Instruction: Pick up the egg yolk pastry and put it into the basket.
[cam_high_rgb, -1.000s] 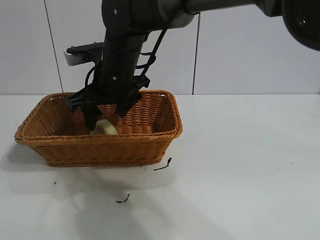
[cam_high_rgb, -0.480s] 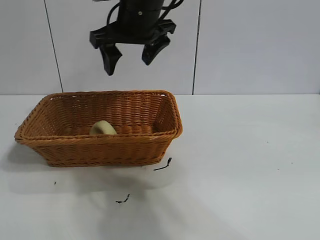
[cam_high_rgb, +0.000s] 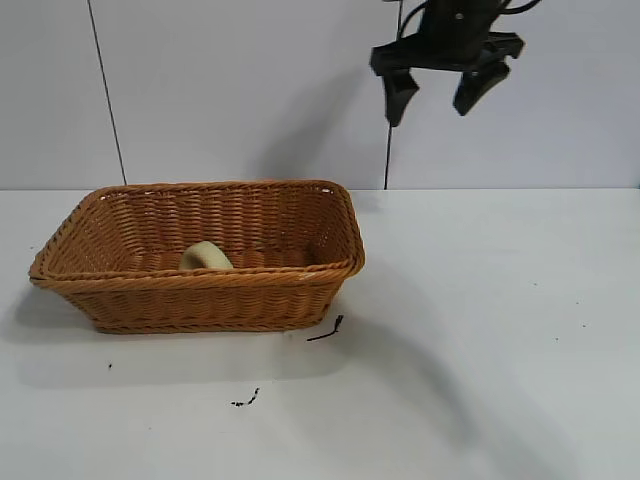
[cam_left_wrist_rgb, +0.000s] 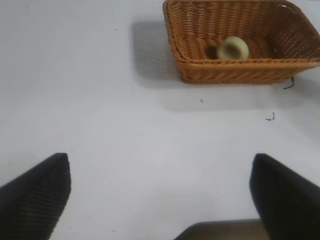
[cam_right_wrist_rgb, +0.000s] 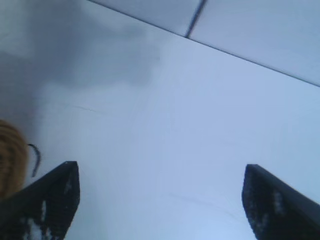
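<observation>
- The right gripper (cam_high_rgb: 441, 95) hangs high in the air, above the table and to the right of the basket, with its two dark fingers spread wide apart and nothing between them.
- In the right wrist view the same fingers (cam_right_wrist_rgb: 42, 202) stand far from each other at the two lower corners, with only the white table (cam_right_wrist_rgb: 165, 150) under them.
- The left gripper (cam_left_wrist_rgb: 160, 192) is also spread apart and holds nothing; its wrist view looks across the table toward the basket, well apart from it.
- The egg yolk pastry (cam_high_rgb: 205, 257) lies inside the basket (cam_high_rgb: 300, 290), on its bottom, close to the front wall and a little to the left of the middle.
- The pastry is tilted, so the dent on it faces partly sideways.
- The basket stands on the left part of the table (cam_high_rgb: 500, 330).
- Two small dark scraps (cam_high_rgb: 328, 330) lie on the table in front of the basket, one just beside its front right corner and one nearer to the camera.
</observation>
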